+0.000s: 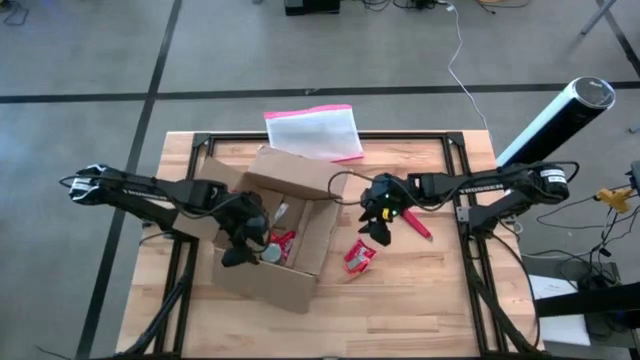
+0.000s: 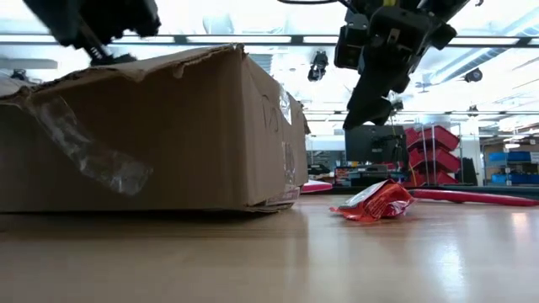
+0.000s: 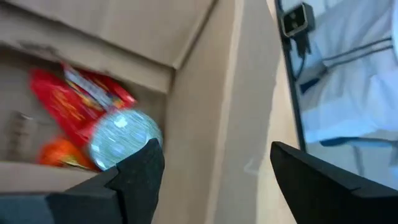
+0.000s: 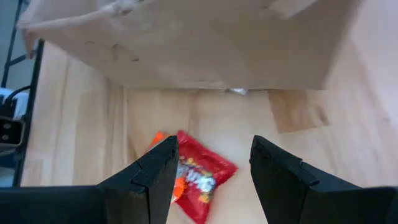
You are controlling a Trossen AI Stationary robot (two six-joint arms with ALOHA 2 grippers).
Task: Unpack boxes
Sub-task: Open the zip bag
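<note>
Sitting open near the middle of a wooden counter [image 1: 420, 300], one brown cardboard box [image 1: 300, 215] had its flaps spread and clear tape hanging loose from an edge. The left claw [image 1: 243, 245] hung over the box with its fingers spread wide and nothing between them, above red snack packets [image 3: 74, 102] and a round foil-topped item [image 3: 121, 140] lying at the bottom. The right claw [image 1: 380, 222] hovered just beside the box's right wall, also spread wide and empty, above one red snack packet [image 1: 358, 256] already lying on the counter. The box looked light and fairly stiff, though its corrugated walls would probably dent if squeezed hard; a top edge or a flap seemed the best place to take hold. The packets looked soft, crinkly and a little slippery, best pinched across a flat side. Counted: one box, two claws, one packet outside, at least two packets inside though the exact number could not be told, one red pen-like stick [image 1: 417, 226] near the right claw, and one pink-edged pouch [image 1: 312, 131] behind the box.
</note>
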